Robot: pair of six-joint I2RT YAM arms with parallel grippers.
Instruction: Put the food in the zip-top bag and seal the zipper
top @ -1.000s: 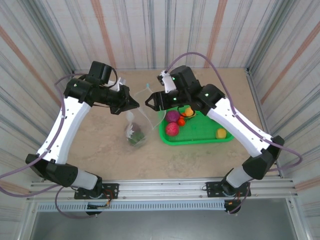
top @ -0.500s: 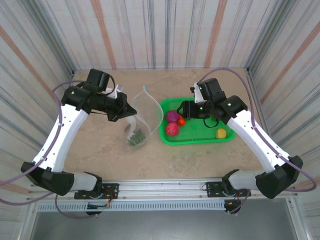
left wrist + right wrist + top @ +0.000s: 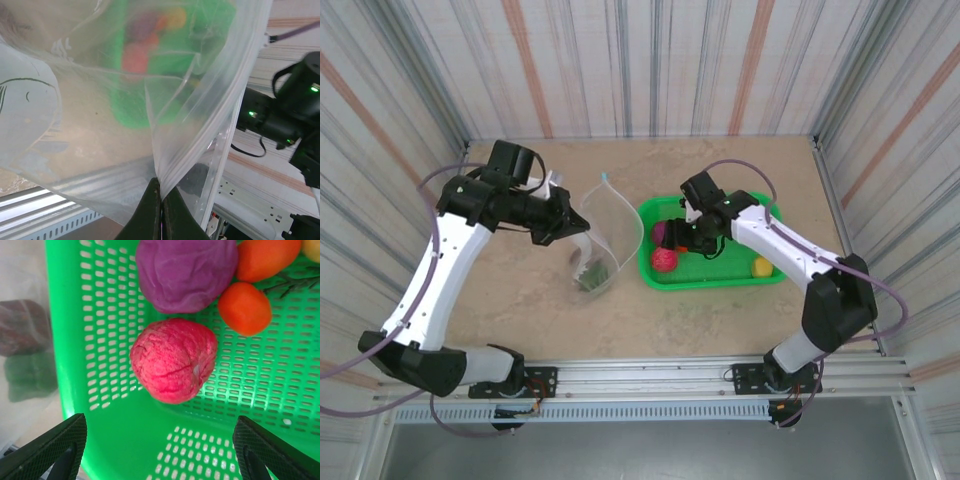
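My left gripper (image 3: pixel 572 222) is shut on one lip of the clear zip-top bag (image 3: pixel 612 232) and holds its mouth up and wide. In the left wrist view the fingertips (image 3: pixel 161 186) pinch the film, and the whitish zipper (image 3: pixel 226 145) runs down beside them. The blue slider (image 3: pixel 607 178) is at the bag's far end. Green and dark maroon food (image 3: pixel 590 276) lies inside the bag. My right gripper (image 3: pixel 160 450) stands open just above the green basket (image 3: pixel 65 315), over a red fruit (image 3: pixel 174 360). A purple piece (image 3: pixel 185 270) and two orange pieces (image 3: pixel 245 307) lie beyond it.
A yellow piece (image 3: pixel 761 266) sits at the right end of the basket (image 3: pixel 720 277). The basket's left rim lies close beside the bag. Corrugated walls close in the table on three sides. The aluminium rail (image 3: pixel 650 375) runs along the near edge.
My right arm swung from the bag's mouth back over the basket and came down over the red fruit, its jaws widening a little. My left gripper kept its hold on the bag.
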